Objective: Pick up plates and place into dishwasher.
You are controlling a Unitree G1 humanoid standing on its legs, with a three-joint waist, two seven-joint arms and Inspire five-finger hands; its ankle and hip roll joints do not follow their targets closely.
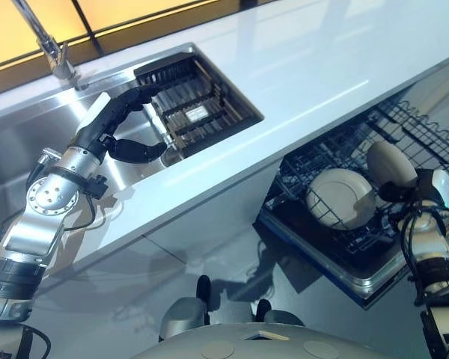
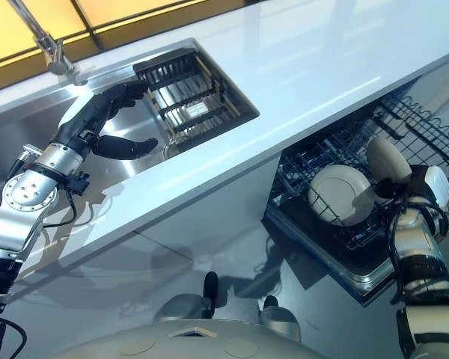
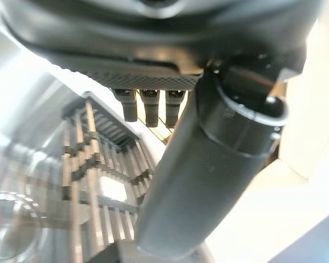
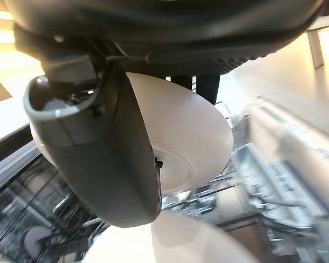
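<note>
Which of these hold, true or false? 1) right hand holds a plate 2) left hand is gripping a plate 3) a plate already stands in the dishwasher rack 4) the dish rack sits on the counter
1) The right hand holds a plate over the dishwasher rack: true.
2) The left hand is gripping a plate: false, it is open and holds nothing, over the sink.
3) Another plate stands in the dishwasher rack: true.
4) The dish rack sits on the counter: false, it sits in the sink.
</note>
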